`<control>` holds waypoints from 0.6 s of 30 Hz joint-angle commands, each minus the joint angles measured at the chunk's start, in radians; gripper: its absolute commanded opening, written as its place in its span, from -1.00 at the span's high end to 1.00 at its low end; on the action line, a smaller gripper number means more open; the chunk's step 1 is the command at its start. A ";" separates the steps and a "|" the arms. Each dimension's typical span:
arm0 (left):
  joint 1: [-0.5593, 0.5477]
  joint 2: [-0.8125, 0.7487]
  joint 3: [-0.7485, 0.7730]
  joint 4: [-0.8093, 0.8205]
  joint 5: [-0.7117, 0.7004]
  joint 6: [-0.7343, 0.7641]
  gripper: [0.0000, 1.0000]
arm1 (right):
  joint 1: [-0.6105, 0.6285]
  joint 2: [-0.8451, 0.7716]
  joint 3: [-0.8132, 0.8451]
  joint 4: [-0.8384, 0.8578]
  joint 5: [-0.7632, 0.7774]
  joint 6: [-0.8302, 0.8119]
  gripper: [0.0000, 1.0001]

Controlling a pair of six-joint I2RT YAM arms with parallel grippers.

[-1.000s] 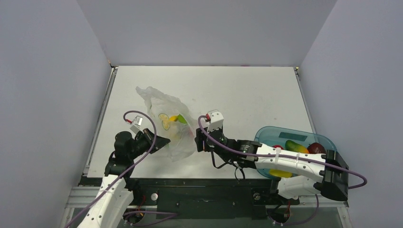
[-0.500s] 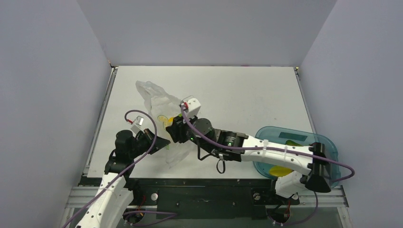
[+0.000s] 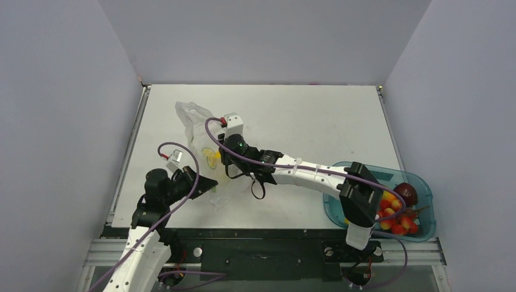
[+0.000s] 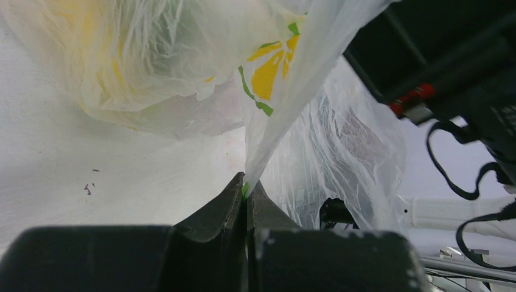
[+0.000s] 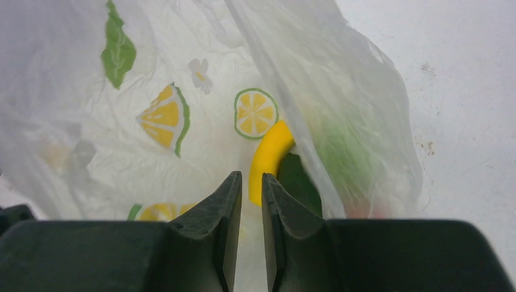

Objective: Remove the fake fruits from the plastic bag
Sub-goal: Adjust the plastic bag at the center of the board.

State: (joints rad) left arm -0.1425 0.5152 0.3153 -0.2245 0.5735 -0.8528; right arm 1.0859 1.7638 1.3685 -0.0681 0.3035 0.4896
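The plastic bag (image 3: 196, 126) is a thin crinkled film printed with lemon slices and leaves, lying left of centre on the table. My left gripper (image 3: 210, 181) is shut on the bag's near edge (image 4: 268, 121), with film pinched between the fingertips (image 4: 246, 185). My right gripper (image 3: 223, 165) reaches into the bag's mouth, jaws a narrow gap apart and empty (image 5: 249, 176). Just beyond its tips lie a yellow banana (image 5: 271, 152) and a dark green piece (image 5: 298, 179). More green and red fruit shows blurred behind the film (image 5: 350, 146).
A teal translucent tray (image 3: 365, 170) stands at the near right, holding several red and yellow fruits (image 3: 398, 225) and a dark red round one (image 3: 406, 193). The right arm stretches across the near table from the tray side. Walls enclose the table on three sides.
My right arm has swung left from beside the bag and pushed its gripper into the bag's mouth. The tray's fruits are now uncovered. My left gripper has kept its hold.
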 commanded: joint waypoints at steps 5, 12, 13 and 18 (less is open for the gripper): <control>0.001 -0.038 0.029 -0.005 0.043 -0.012 1.00 | -0.015 0.220 0.226 -0.140 0.089 -0.095 0.65; 0.002 -0.078 0.060 -0.084 0.052 -0.009 1.00 | -0.018 0.217 0.191 -0.215 0.138 -0.119 0.48; 0.001 -0.081 0.061 -0.091 0.053 -0.010 1.00 | -0.018 0.216 0.192 -0.244 0.134 -0.121 0.47; 0.002 -0.117 0.059 -0.108 0.053 -0.019 1.00 | -0.019 0.197 0.164 -0.309 0.070 -0.142 0.26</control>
State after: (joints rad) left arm -0.1425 0.4271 0.3271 -0.3183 0.6079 -0.8627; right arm 1.0737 2.0132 1.5501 -0.3016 0.3950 0.3775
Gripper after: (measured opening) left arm 0.003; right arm 0.346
